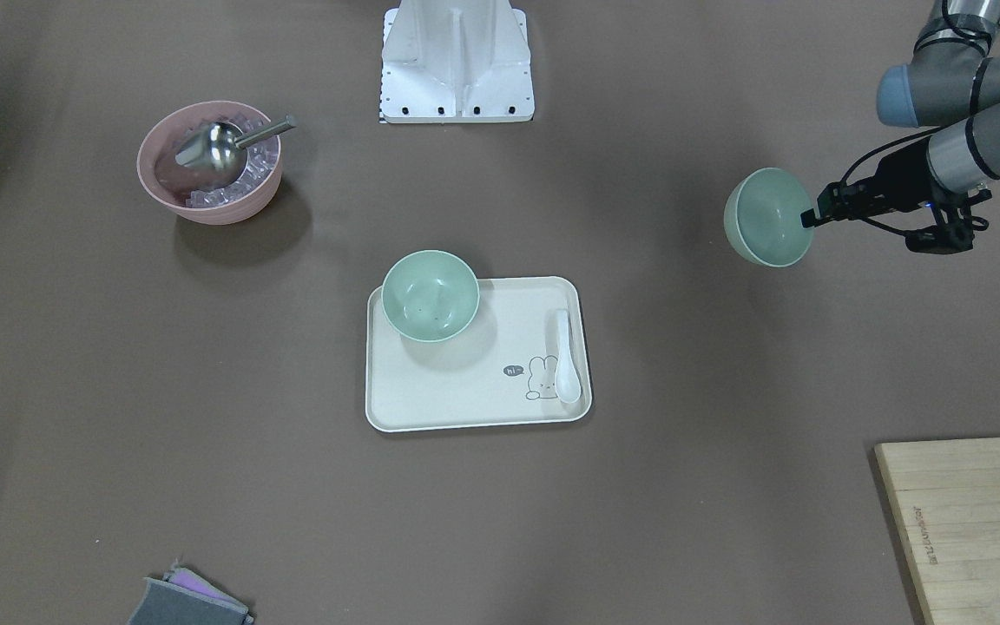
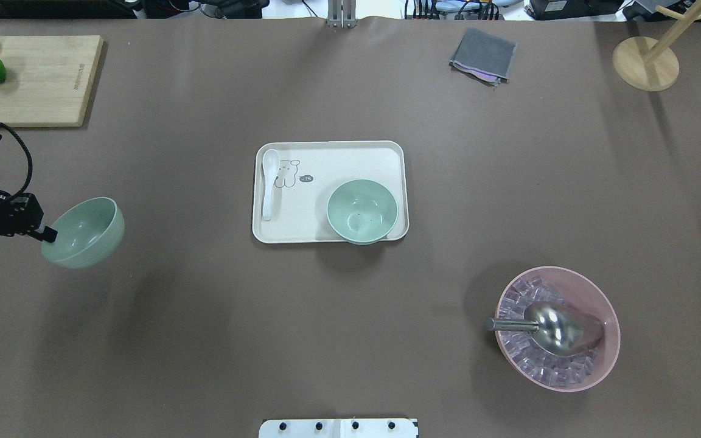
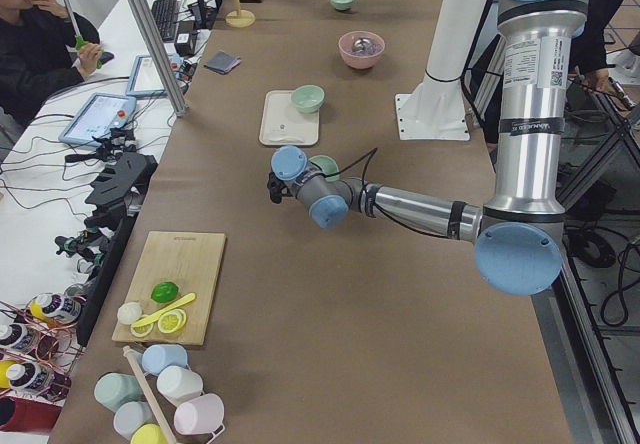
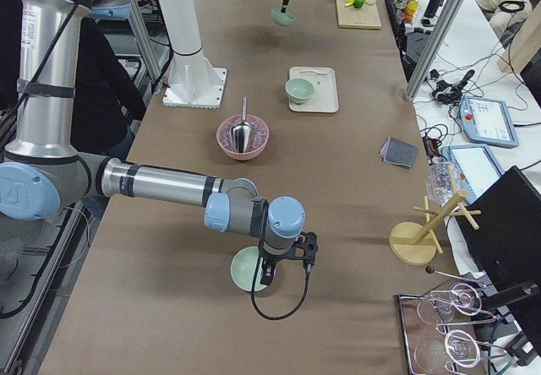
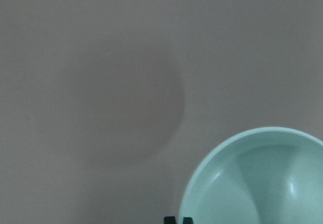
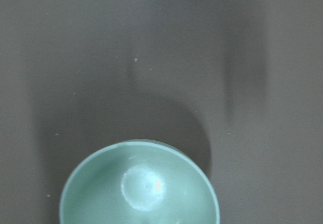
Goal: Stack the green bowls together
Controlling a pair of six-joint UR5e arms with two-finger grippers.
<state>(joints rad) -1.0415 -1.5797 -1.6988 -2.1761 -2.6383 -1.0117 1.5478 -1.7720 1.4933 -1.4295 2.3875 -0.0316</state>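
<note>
Nearest the left wrist camera: first green bowl (image 1: 760, 217), small, round, pale mint matte plastic, tilted and raised off the brown desk (image 1: 639, 503), rim pinched in the closed left claw (image 1: 808, 217)
Second green bowl (image 1: 429, 295): same make, upright on a corner of the cream rectangular tray (image 1: 465, 408), mid-desk, white spoon (image 1: 566, 360) at the opposite end
Third green bowl (image 4: 245, 269): at the right claw (image 4: 269, 274); on the desk below it, not held, the claw wide open
Pink bowl of ice (image 1: 205, 204), with steel scoop (image 1: 218, 148): well apart from the tray
</note>
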